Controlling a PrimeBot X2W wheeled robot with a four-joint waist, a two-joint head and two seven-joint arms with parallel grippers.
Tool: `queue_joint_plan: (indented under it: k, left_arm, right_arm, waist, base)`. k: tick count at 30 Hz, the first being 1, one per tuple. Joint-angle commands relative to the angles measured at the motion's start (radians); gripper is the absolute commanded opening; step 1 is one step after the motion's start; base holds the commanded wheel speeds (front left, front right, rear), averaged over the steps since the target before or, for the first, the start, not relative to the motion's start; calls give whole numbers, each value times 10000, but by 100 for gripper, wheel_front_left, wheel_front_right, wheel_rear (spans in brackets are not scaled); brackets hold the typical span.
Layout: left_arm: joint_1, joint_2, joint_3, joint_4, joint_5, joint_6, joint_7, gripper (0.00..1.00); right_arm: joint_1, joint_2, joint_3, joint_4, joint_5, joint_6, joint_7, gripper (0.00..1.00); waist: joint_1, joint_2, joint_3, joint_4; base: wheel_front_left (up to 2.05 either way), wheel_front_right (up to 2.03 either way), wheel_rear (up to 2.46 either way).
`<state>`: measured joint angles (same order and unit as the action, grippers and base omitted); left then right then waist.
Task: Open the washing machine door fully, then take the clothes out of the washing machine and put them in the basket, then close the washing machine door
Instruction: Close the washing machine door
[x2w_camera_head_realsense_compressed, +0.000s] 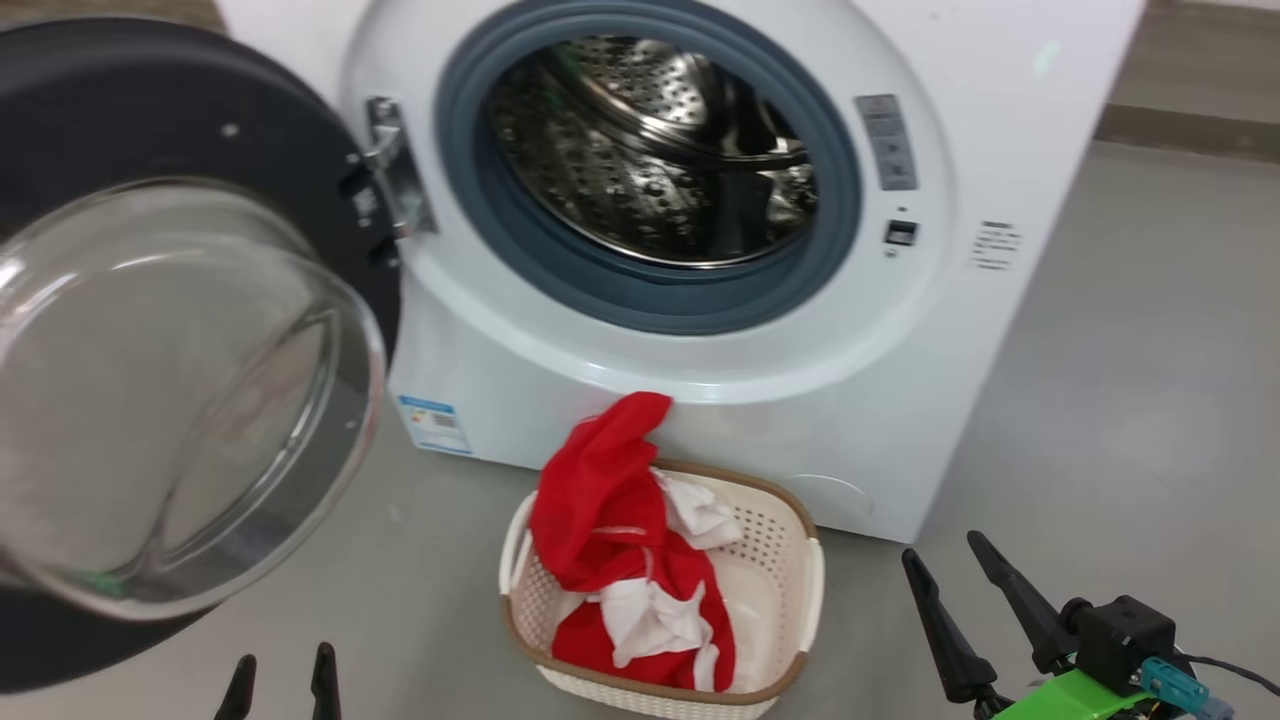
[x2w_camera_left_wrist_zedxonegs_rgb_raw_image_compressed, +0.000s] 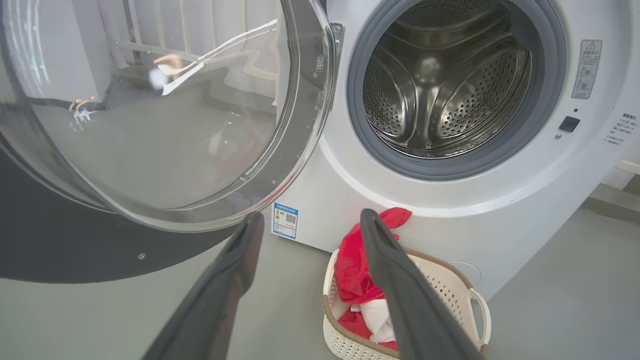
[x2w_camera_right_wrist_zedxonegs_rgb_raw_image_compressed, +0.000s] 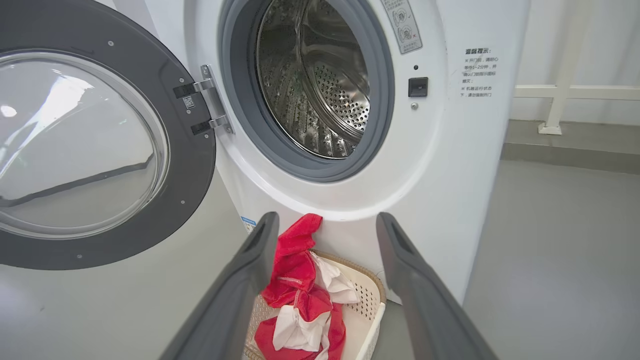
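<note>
as the drum sits bare, washing machine: mouth faces the robot.
washing machine door: swung wide left on its hinge, glass bowl bulging toward the robot; round, no long axis. closing it well likely means pushing the black rim at its free edge, not the glass, along the hinge arc.
basket: on the floor, just before the machine.
clothes: heaped in it, one red fold rising over the far rim.
left gripper, right gripper: both spread wide, empty.

I see a white railing whose post stands on a raised grey ledge. Behind the railing is a plain white wall. In front of it, below the ledge, a smooth grey floor spreads under soft, even light.
</note>
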<state>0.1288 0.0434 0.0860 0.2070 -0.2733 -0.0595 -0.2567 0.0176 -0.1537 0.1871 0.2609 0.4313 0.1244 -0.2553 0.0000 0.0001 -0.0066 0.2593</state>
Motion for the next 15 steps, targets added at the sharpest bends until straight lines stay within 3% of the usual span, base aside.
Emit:
queue_joint_plan:
  k: [1,8,15]
  left_arm:
    - [-117,68,233,-316,-40,96,-51,100]
    - [-42,68,113,-426,-200,199,-51,100]
    - [67,68,107,-575,-358,341,-51,100]
  right_arm:
    - [-328,-111,289,-180,66,63,-65,100]
    - [-398,-92,494,-146,92,63,-65,100]
    - [-568,-79,741,-102,93,63,-65,100]
  waist:
    - [0,-1,-78,989]
    - [0,-1,-50,2078]
    - [0,-1,-39,2516]
  base:
    - [0,0,0]
    - [0,0,0]
    - [0,0,0]
